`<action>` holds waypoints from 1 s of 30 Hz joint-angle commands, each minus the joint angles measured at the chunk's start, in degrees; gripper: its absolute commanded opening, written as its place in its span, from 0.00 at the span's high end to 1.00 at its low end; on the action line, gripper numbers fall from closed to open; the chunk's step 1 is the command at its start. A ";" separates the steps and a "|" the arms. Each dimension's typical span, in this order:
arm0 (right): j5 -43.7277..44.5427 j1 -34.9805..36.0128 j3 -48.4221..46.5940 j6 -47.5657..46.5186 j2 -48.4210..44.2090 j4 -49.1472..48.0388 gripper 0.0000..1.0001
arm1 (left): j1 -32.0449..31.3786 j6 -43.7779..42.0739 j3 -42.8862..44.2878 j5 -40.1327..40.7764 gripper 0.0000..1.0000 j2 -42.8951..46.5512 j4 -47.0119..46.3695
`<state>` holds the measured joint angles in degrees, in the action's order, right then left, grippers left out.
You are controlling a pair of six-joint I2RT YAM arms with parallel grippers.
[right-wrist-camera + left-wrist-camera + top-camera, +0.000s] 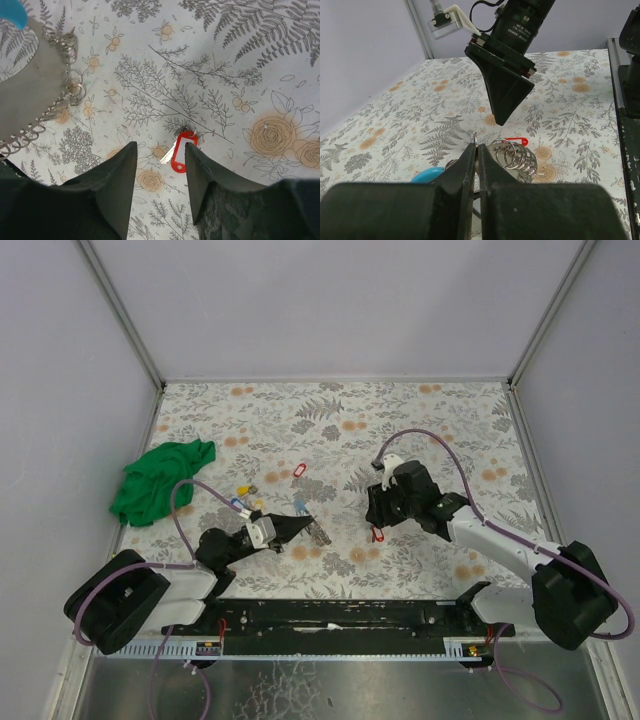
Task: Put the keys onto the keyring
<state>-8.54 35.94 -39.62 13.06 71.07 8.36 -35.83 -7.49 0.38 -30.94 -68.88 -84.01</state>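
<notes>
the left end effector is pinched together on the keyring, near the middle front of the surface. the right end effector hangs with its fingers apart over a red-tagged key, which lies flat between the tips, near the ring. other keys lie left of centre. a green cloth sits by the left edge. behind both arms the patterned surface runs to the back wall.

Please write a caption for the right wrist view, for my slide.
Open right gripper over a red-tagged key on the table.
</notes>
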 commanded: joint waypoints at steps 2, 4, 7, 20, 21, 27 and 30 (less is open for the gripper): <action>-3.45 -4.31 3.98 6.58 0.39 -8.19 0.55 | 0.48 0.21 0.50 -1.76 1.00 0.37 -4.67; -3.97 -5.91 5.24 7.79 1.00 -9.76 0.59 | 0.50 0.15 0.66 -1.97 1.00 0.55 -4.13; -7.07 -8.34 7.29 9.30 2.10 -13.53 0.62 | 0.49 0.23 0.76 -2.33 1.00 0.58 -3.72; -11.50 -10.85 9.87 11.83 8.16 -20.63 0.71 | 0.50 0.78 1.15 -2.93 1.00 0.13 -3.73; -11.58 -10.81 9.83 11.89 8.51 -20.91 0.71 | 0.50 0.74 1.13 -3.05 1.00 0.13 -3.75; -10.74 -10.94 9.66 11.95 9.53 -20.65 0.73 | 0.50 0.96 1.34 -3.27 1.00 -0.02 -3.54; -9.79 -10.98 9.37 11.70 9.65 -19.48 0.73 | 0.50 1.07 1.50 -3.35 1.00 -0.11 -3.55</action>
<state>-18.70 25.43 -29.58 24.49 80.60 -10.15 -35.83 -6.79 0.40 -33.47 -68.86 -83.85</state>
